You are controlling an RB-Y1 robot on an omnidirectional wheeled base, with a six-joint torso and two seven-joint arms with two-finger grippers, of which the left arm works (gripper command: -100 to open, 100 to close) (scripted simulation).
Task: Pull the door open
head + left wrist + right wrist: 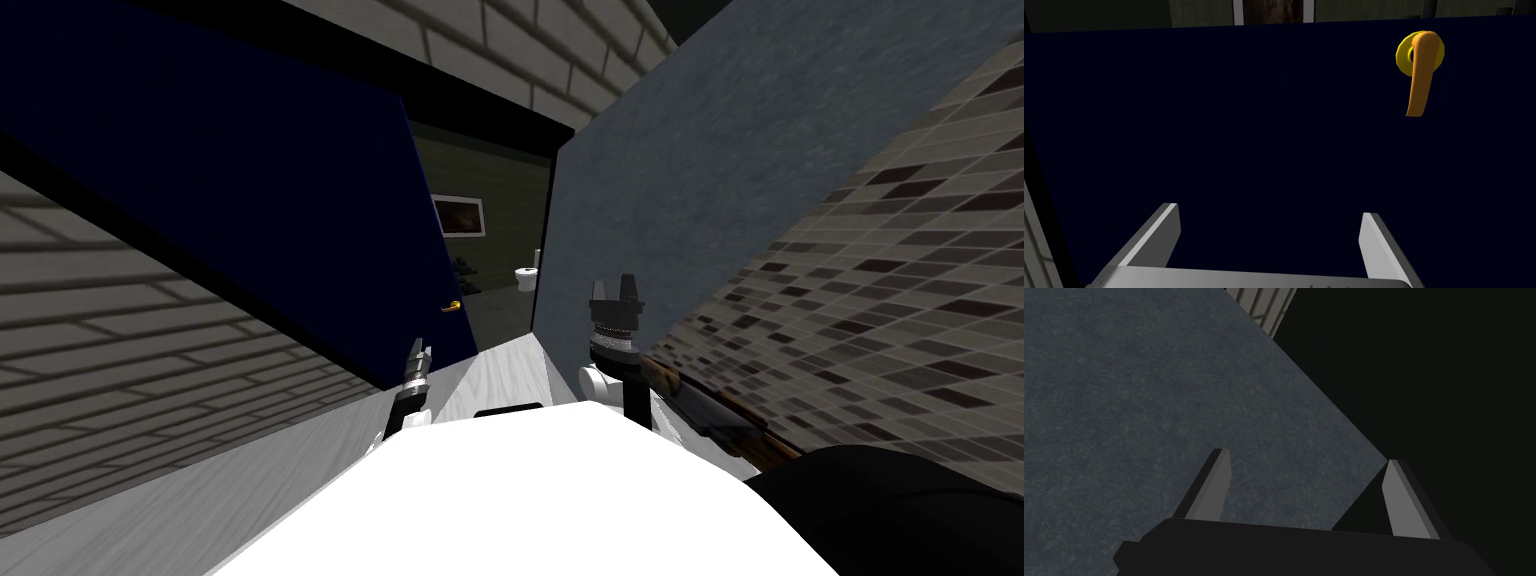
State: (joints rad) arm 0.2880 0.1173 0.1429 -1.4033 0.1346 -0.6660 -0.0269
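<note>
A narrow gap lies free between the dark blue door [250, 200] and the grey-blue wall [700, 180].

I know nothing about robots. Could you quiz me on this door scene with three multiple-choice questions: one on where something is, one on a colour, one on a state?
1. Where is the door handle relative to the left gripper?
A. Between its fingers.
B. Ahead and off to one side, untouched.
C. Lying on the floor.

2. What colour is the door?
A. White.
B. Red.
C. Dark navy.

3. How is the right gripper?
A. Open, holding nothing.
B. Shut on a cup.
C. Shut on the handle.

1 B: the lever hangs clear of both fingers.
2 C: the panel is dark navy.
3 A: its fingers stand apart before a blue-grey wall.
</note>
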